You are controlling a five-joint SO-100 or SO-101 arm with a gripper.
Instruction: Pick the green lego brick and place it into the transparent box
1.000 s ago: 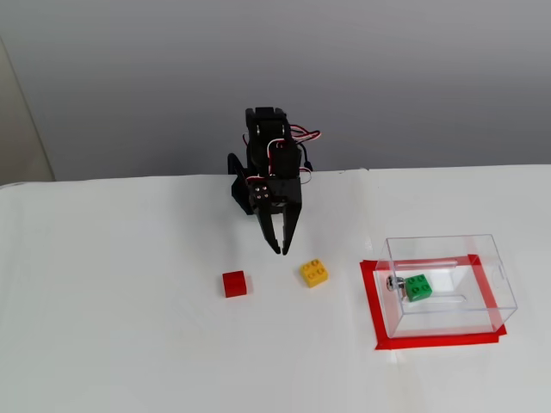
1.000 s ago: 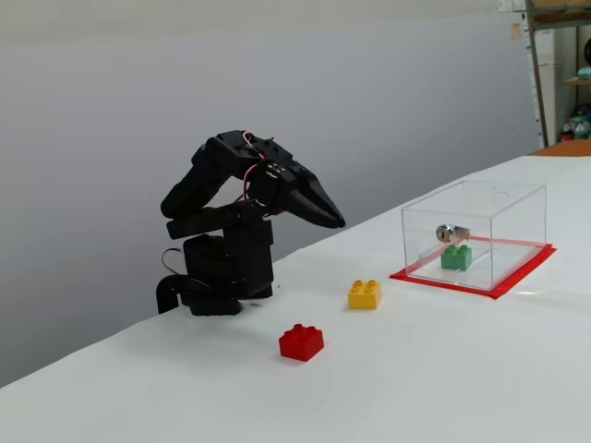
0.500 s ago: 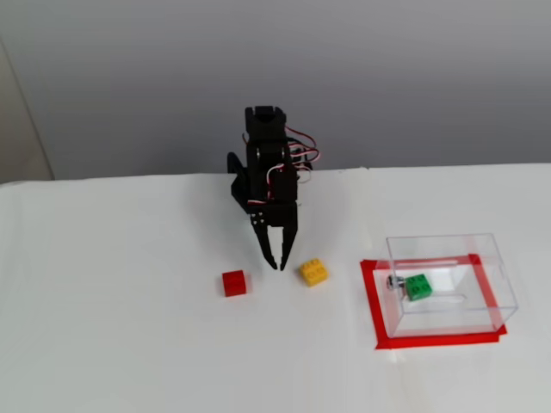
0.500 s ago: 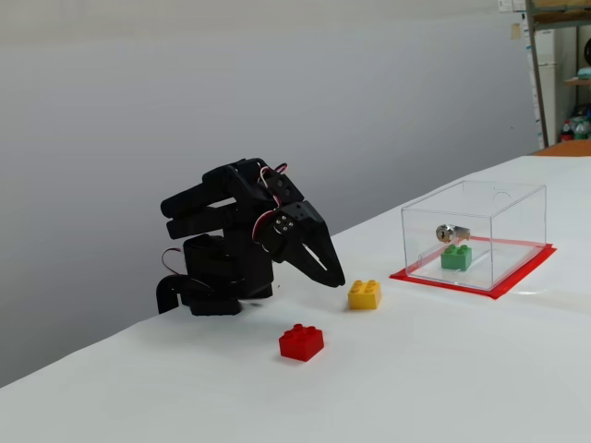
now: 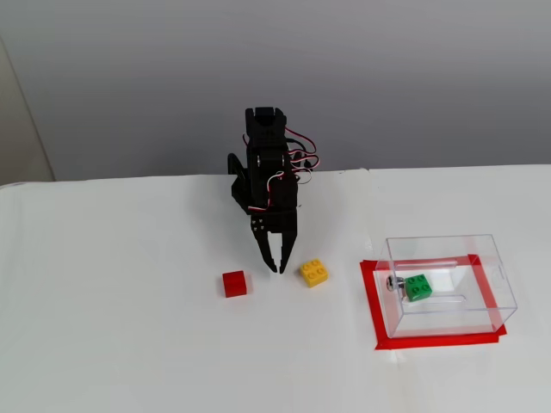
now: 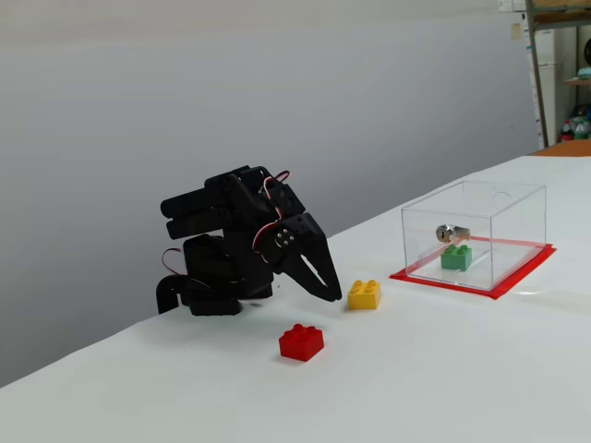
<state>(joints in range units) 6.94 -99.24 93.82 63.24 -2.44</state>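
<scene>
The green lego brick (image 5: 418, 286) lies inside the transparent box (image 5: 489, 267), near its left wall by the small metal fitting (image 5: 394, 282); it also shows in the other fixed view (image 6: 455, 258) inside the box (image 6: 517, 231). My black gripper (image 5: 277, 268) hangs folded low over the table, fingertips pointing down between the red and yellow bricks, away from the box. Its jaws are together and hold nothing; it shows the same in the other fixed view (image 6: 332, 293).
A red brick (image 5: 234, 283) lies left of the gripper and a yellow four-stud brick (image 5: 313, 272) right of it. The box stands on a red tape rectangle (image 5: 372, 301) on the white table. A grey wall is behind.
</scene>
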